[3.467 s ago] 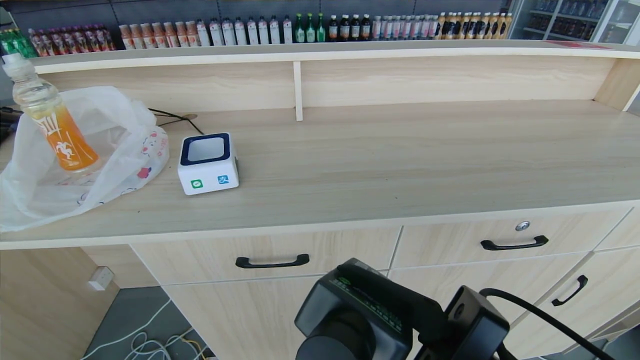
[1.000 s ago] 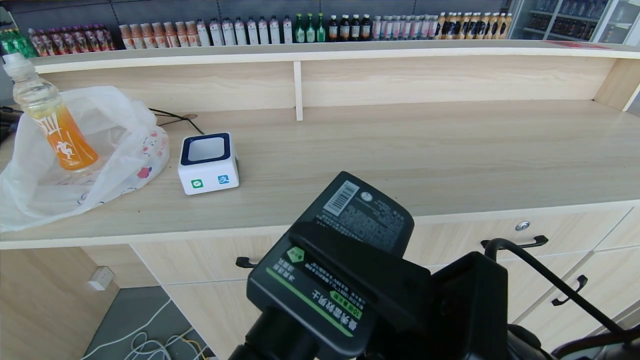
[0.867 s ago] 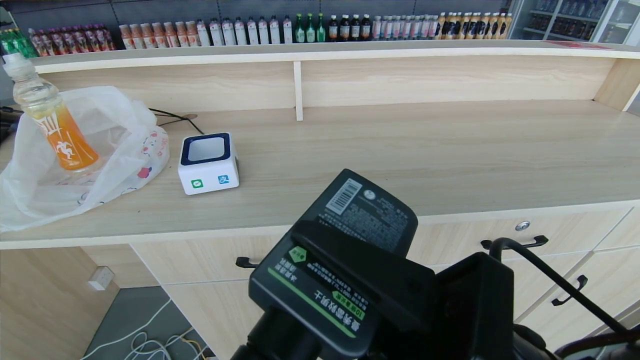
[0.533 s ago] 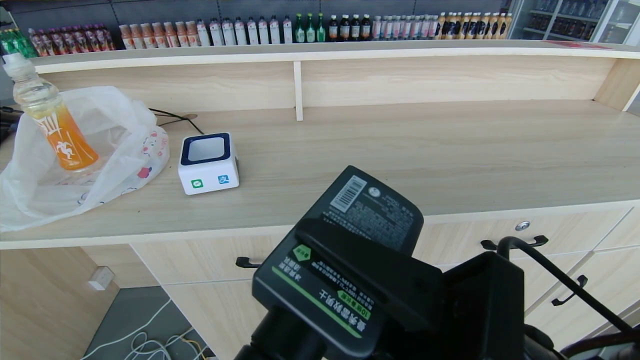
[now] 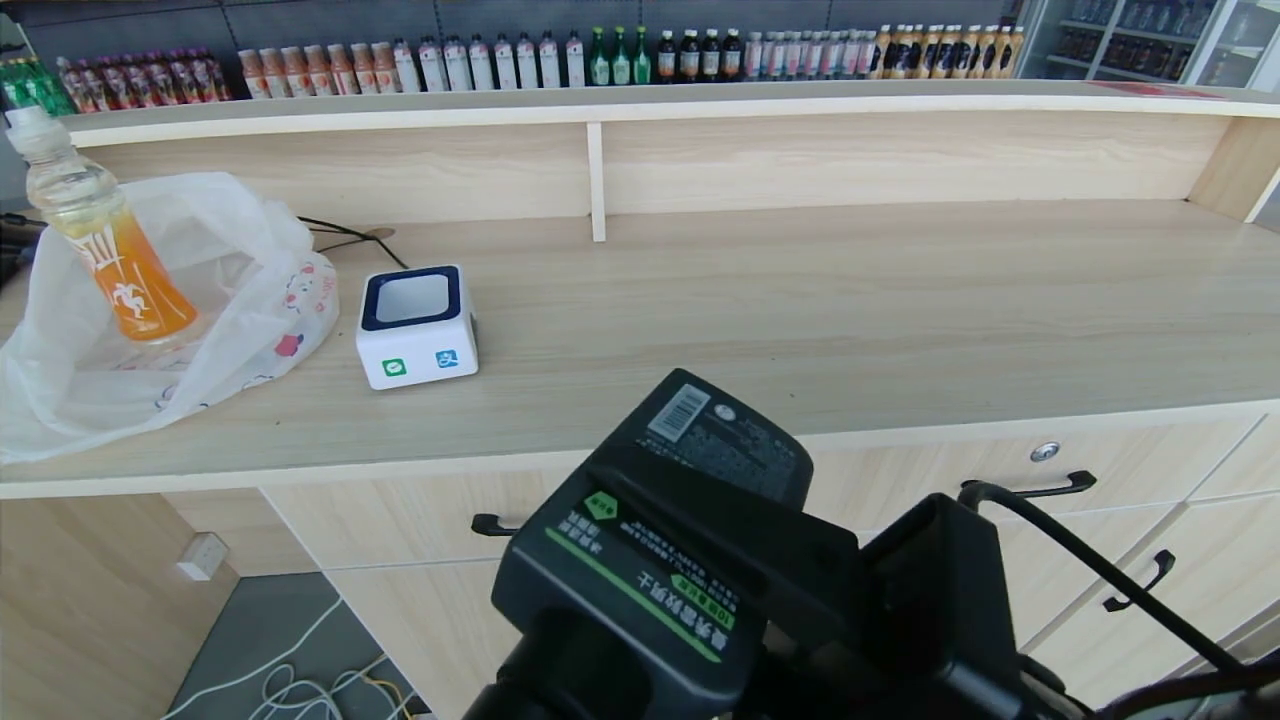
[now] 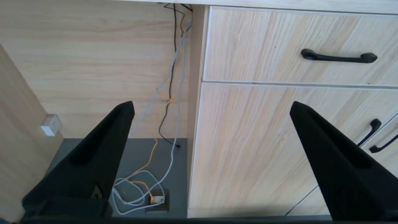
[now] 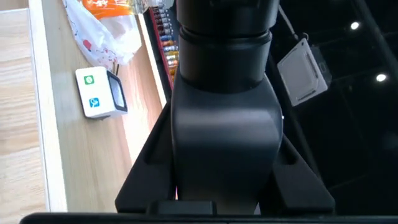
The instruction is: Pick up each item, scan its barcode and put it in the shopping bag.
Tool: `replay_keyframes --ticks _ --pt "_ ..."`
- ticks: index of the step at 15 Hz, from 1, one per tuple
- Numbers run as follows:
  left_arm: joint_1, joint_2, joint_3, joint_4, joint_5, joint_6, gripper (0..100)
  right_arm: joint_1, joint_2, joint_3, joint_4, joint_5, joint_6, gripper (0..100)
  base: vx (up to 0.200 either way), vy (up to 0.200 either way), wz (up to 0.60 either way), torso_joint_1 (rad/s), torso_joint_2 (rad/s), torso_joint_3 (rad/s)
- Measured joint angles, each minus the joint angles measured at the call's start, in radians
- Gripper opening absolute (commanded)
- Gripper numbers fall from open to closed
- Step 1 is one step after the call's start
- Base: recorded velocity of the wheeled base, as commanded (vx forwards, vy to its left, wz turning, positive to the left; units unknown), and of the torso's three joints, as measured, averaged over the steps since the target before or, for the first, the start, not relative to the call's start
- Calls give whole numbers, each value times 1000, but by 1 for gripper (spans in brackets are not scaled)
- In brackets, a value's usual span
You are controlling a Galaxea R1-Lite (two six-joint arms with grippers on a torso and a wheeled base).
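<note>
Centrally, we see a black flat-sided plastic bottle [image 5: 715, 440] with a green stripe and a white barcode label, held in the air by the right gripper [image 7: 224, 149]. Its fingers press against the bottle's two opposite sides and pinch it firmly. The barcode label faces upward, and the bottle hangs over the front edge of the pale wood-grain counter [image 5: 850, 300]. It is nearer to us than the white cube-shaped scanner [image 5: 417, 325] with its dark-blue-framed window, to that scanner's right and well apart from it. Just beside the scanner, on its left, lies the translucent white plastic shopping bag [image 5: 250, 300], open and slumped on the counter. An orange drink bottle [image 5: 100, 230] with a pale cap stands tilted inside it. We find the left gripper [image 6: 211, 106] low down, facing the pale wooden drawer fronts [image 6: 280, 43] with black handles below the counter. Its fingers [image 6: 93, 162] are spread wide with nothing between them. Loose cables [image 6: 149, 186] lie on the grey floor beyond. Rows of drink bottles [image 5: 640, 55] line the far shelf.
</note>
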Motion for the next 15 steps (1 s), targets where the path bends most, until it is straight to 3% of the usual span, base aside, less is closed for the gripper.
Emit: replay_keyframes --ticks 2,8,10,15 --pt "0 0 0 0 0 0 100 3 50 -20 1 -1 202 0 0 0 0 0 0 0" --pt "0 0 0 0 0 0 100 6 98 -35 0 -2 407 0 0 0 0 0 0 0" --pt "0 0 0 0 0 0 100 10 98 -37 0 11 594 0 0 0 0 0 0 0" --pt "0 0 0 0 0 0 100 14 90 -45 0 3 786 0 0 0 0 0 0 0"
